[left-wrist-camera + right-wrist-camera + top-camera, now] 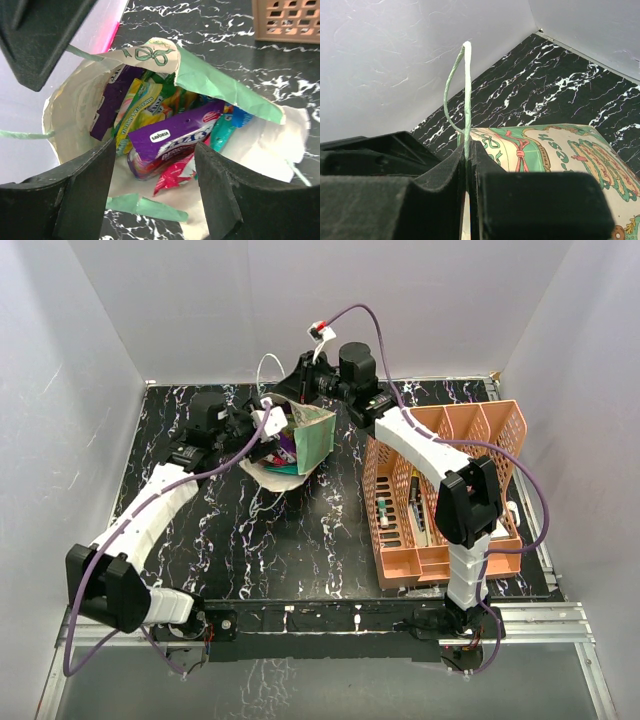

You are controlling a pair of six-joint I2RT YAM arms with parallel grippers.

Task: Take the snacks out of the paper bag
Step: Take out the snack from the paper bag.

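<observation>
One paper bag (315, 437) is sitting rear centre on the black marbled table (300, 530), mouth facing the left arm. Right gripper (467, 150): jaws are pinching one cord handle (466, 90). Left gripper (154, 150): jaws are standing apart at the bag mouth, gripping nothing. Snacks (175, 135) are lying inside: two purple packets, one yellow-green, one teal, one red, one blue. One peach organiser (400, 575) is standing to the right.
</observation>
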